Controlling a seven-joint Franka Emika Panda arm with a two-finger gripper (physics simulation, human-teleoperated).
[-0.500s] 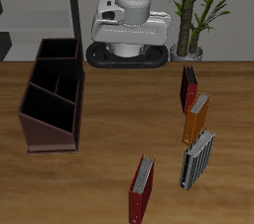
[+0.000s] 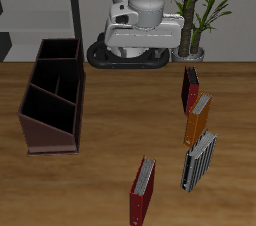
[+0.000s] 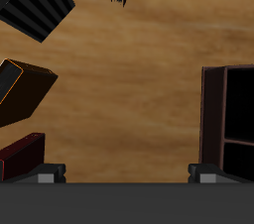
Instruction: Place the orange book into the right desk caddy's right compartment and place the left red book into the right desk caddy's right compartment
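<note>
1. The orange book is standing on its edge on the table, between the left red book behind it and a grey-and-black striped book in front of it; the three are forming a close row, nearly touching.
2. In the wrist view the orange book is showing as a dark block with a thin orange outline, lying below the jaws and off to one side, with the left red book just beside it and cut off by the picture's edge.
3. The right desk caddy is sitting well apart from the books, across the table from them; its inner dividers are showing from above, and its compartments are holding nothing visible.
4. In the wrist view only a part of the caddy is showing, on the side of the jaws opposite the books.
5. The arm is hanging high over the table's back, its white body folded near the base, and the camera at the wrist is looking straight down on the wood.
6. The gripper is holding nothing; only two fingertip stubs are showing, set wide apart, so the jaws are standing open.
7. A brighter red book is standing alone nearer the table's front edge, farthest from the jaws.
8. A potted plant is standing behind the table.
</note>
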